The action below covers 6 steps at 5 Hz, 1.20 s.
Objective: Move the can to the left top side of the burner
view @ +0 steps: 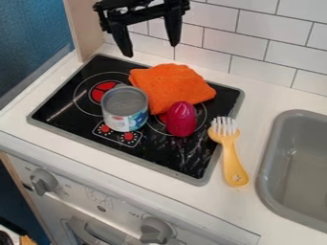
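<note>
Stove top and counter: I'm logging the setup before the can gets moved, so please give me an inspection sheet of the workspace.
Surface: black stove top set in a white counter; pale streaks on it, glare or marks, cannot tell.
Job's things: can upright, just in front of the left burner.
Clutter: orange cloth and dark pink rounded object right of the can; yellow brush along the stove top's right edge.
Gripper: jaws open, nothing between them, hanging beyond the can.
Cables: nothing seen.
Surroundings: tiled wall behind, grey sink at right, control knobs on the front panel.
</note>
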Tool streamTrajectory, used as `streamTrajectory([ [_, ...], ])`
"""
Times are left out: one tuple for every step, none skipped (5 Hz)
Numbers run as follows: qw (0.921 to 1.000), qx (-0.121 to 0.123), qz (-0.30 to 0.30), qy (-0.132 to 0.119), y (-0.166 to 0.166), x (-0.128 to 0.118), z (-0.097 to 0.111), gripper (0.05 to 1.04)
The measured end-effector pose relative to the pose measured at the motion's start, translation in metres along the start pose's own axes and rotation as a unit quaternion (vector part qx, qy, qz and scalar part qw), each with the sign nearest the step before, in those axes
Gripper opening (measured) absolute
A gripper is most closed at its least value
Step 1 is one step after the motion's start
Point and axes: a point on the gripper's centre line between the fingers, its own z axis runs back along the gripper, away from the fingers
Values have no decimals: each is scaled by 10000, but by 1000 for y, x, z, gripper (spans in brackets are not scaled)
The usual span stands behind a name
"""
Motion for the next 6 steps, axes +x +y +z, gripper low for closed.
streamTrajectory([
  [9998, 74, 32, 160, 3, -4, -10, 999],
  [9995, -132, 226, 175, 16, -29, -7, 999],
  [9993, -152, 332, 72, 32, -54, 1, 999],
  [9990, -39, 441, 71, 50, -77, -12, 999],
  [9987, 139, 447, 224, 58, -83, -35, 999],
  [9981, 286, 488, 258, 58, -80, -52, 999],
])
